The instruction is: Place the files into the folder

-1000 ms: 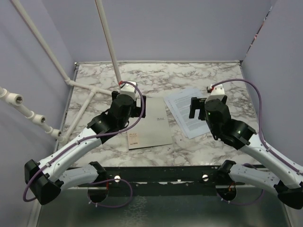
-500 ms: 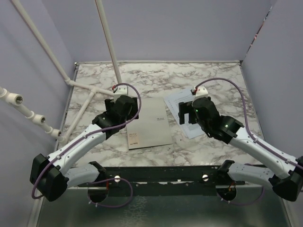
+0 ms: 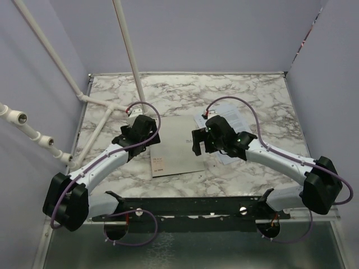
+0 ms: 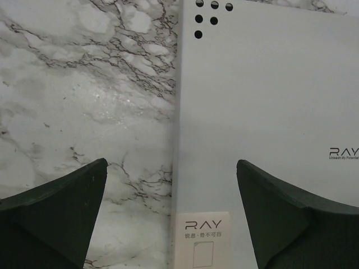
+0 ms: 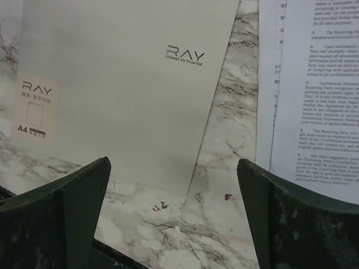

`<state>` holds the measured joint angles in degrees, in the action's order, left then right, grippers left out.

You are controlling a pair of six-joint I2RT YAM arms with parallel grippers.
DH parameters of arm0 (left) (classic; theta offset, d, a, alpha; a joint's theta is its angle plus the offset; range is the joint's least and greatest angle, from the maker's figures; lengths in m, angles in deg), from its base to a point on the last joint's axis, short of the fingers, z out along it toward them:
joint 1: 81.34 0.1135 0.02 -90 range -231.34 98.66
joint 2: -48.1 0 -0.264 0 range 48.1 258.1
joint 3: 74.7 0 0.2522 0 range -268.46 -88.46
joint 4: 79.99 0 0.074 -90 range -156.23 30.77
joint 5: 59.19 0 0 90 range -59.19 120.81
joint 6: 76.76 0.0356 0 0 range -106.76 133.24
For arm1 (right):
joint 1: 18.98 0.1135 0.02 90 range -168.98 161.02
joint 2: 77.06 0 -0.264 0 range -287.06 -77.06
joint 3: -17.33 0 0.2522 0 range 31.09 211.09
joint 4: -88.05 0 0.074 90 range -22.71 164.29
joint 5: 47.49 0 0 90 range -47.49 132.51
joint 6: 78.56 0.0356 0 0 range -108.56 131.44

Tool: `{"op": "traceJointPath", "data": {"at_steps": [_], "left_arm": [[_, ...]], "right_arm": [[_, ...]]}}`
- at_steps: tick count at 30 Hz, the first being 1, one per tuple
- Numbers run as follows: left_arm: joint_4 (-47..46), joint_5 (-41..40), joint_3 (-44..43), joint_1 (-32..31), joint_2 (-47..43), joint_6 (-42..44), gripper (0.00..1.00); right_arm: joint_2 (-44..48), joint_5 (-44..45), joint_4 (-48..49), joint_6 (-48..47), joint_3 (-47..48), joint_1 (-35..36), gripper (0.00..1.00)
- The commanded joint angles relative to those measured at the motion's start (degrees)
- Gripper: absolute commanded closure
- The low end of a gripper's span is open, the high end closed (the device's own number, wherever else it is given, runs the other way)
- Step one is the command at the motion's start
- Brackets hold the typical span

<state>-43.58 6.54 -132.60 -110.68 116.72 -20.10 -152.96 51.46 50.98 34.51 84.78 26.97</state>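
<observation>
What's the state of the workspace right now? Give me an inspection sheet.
Surface: marble table, small reddish specks near the folder.
Job's things: folder closed and flat; files lying outside it, to its right, apart.
Clutter: nothing seen.
Grippers: left gripper open, over the folder's left edge; right gripper open, over the folder's right edge.
Cables: purple cables arching above both wrists.
Surroundings: lilac walls, white pipe frame at left.
</observation>
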Motion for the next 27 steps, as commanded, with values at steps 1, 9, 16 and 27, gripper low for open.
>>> {"op": "traceJointPath", "data": {"at_steps": [1, 9, 16, 27], "left_arm": [[-5.8, 5.0, 2.4, 0.5, 2.3, -3.2, 0.01], [-13.4, 7.9, 6.9, 2.0, 6.4, -5.0, 0.01], [-21.7, 12.9, 10.9, 2.6, 8.0, -6.3, 0.01], [-31.7, 20.2, 14.1, 2.8, 12.6, -5.5, 0.01]], "right_arm": [[-3.7, -7.2, 4.9, 2.2, -1.2, -1.6, 0.00], [-9.5, -15.0, 11.4, 4.0, -2.7, -5.6, 0.00], [-13.4, -19.3, 15.9, 5.8, -5.1, -8.8, 0.00], [-17.0, -24.5, 22.8, 7.7, -10.2, -12.2, 0.00]]}}
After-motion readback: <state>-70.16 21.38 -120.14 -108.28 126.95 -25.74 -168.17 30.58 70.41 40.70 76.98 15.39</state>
